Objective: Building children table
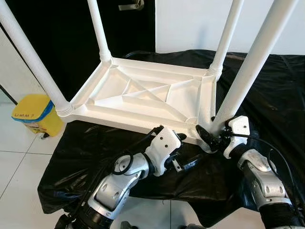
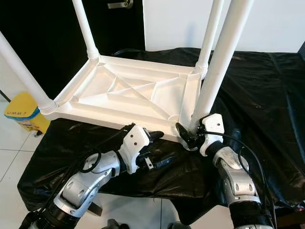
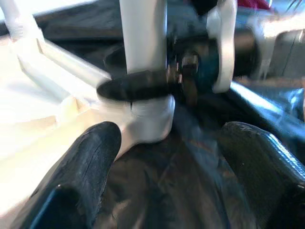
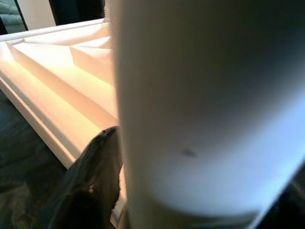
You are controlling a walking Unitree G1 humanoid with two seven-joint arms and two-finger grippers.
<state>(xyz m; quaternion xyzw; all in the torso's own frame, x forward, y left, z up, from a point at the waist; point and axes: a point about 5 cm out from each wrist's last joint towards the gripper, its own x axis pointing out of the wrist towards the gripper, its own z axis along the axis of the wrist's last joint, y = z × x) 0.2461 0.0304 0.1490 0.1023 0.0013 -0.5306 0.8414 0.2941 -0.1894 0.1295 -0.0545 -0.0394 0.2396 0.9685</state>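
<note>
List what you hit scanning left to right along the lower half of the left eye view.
Yellow bin → left gripper, open above the black sheet → right gripper, shut on the near right table leg at its base, where it meets the upside-down white tabletop.

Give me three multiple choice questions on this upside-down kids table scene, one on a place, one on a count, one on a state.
1. Where is the right gripper?
A. At the base of the near right leg
B. On the yellow bin
C. On the floor

2. How many white legs stand up from the table top?
A. Two
B. Three
C. Four

3. How are the left gripper's fingers?
A. Shut on a leg
B. Open, holding nothing
C. Shut on the cloth

Answers: 1 A, its fingers clamp the near right leg at the socket. 2 C, one leg rises at each corner of the table top. 3 B, the left gripper has its fingers spread over the black cloth.
</note>
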